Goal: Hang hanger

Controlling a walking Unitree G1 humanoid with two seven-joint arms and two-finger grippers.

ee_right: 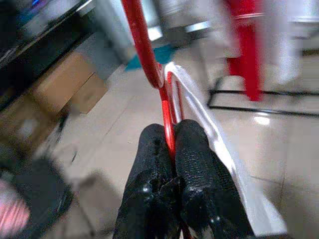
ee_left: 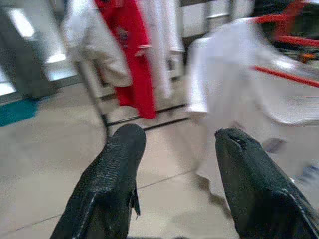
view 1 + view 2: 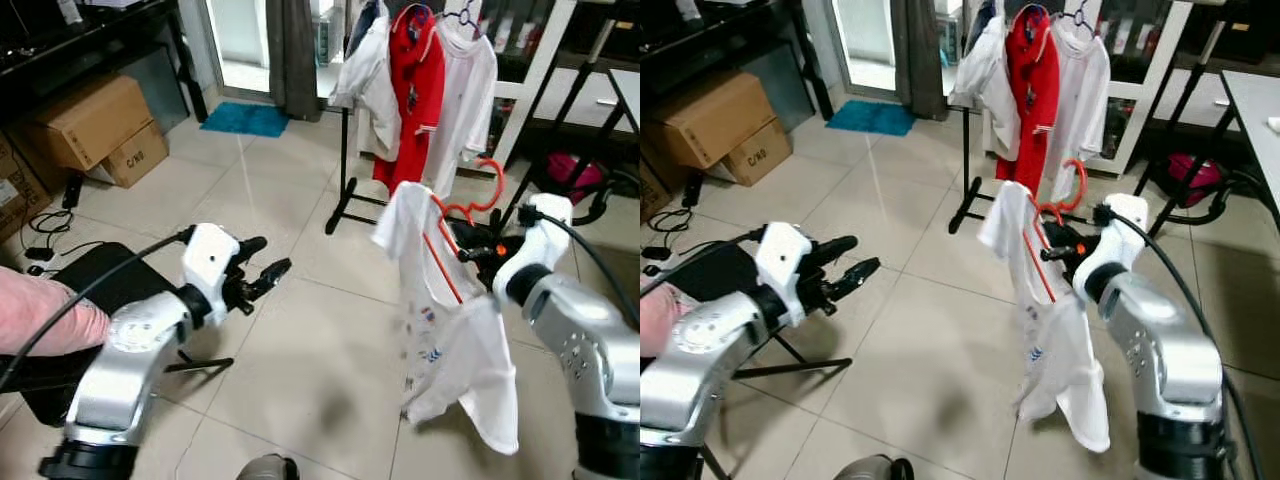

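Note:
A red hanger (image 3: 470,205) carrying a white T-shirt (image 3: 450,340) hangs in mid-air at the right, its hook turned toward the clothes rack. My right gripper (image 3: 468,254) is shut on the red hanger (image 1: 167,127) just below the hook, its fingertips (image 1: 192,137) pinching the wire. The black clothes rack (image 3: 345,150) stands behind, holding a red shirt (image 3: 410,95) and white shirts (image 3: 462,100). My left gripper (image 3: 268,268) is raised at the left, open and empty, with its two fingers (image 2: 117,169) pointing toward the rack and the shirt.
Cardboard boxes (image 3: 95,125) sit at the back left beside a dark shelf. A blue mat (image 3: 243,119) lies by the doorway. A black stand (image 3: 100,285) and a pink cloth (image 3: 40,325) are at my left. Open tiled floor (image 3: 300,330) lies between me and the rack.

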